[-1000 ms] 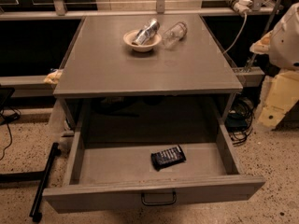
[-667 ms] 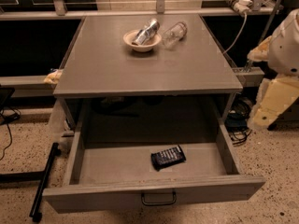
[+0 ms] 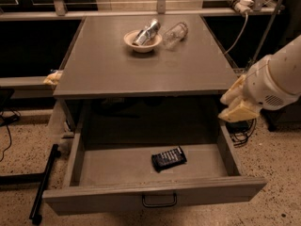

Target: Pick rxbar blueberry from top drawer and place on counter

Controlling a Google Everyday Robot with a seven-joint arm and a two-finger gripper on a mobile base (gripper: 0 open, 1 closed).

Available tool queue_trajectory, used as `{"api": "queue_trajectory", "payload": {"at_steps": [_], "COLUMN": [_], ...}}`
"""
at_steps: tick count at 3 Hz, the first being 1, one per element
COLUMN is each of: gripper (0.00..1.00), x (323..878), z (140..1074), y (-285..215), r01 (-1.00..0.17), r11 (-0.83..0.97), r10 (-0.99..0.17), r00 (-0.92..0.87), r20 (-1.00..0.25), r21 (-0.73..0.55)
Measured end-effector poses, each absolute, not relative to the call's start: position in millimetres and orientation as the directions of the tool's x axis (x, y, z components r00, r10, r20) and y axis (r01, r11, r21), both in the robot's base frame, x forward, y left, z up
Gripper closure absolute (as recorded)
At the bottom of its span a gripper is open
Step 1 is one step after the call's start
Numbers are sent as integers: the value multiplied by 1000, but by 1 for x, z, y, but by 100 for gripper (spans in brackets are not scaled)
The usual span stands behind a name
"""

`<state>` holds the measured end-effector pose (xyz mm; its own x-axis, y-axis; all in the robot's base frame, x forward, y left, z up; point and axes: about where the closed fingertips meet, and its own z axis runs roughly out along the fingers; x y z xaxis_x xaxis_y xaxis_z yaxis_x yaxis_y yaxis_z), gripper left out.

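Counter [image 3: 141, 74] first: one wide grey-brown tabletop, and it carries three things bunched near its far edge. Below it sits one top drawer [image 3: 113, 166], pulled out wide toward the camera, with a single dark handle [image 3: 159, 201] on its front panel. One white robot arm [image 3: 282, 76] comes in from the right edge, and its one gripper [image 3: 236, 103], pale yellowish, hangs just off the counter's front right corner, above the drawer's right wall. Whether it is spread or closed up can't be told from this angle, and it holds nothing that shows.

Back on the counter there is one shallow cream bowl [image 3: 143, 47]. One clear plastic bottle [image 3: 175, 33] lies on its side just to the right of the bowl. One shiny silver can [image 3: 146, 31] is propped tilted inside the bowl.

Smallest of all is the rxbar blueberry [image 3: 169, 158] — one dark bar, lying flat on the drawer bottom right of centre, slightly angled, well apart from the gripper.
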<state>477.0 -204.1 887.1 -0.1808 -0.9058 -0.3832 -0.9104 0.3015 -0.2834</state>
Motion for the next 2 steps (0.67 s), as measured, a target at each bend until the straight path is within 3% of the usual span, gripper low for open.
{"api": "queue_trajectory", "payload": {"at_steps": [1, 2], "gripper": [85, 100], "x": [500, 515], "z": [847, 810], "y": [-187, -167], "r01": [-915, -931], "r11": [297, 270], "r10": [-874, -848], "r00": [-147, -110], "r20": [-463, -518], "r21": [-271, -245]}}
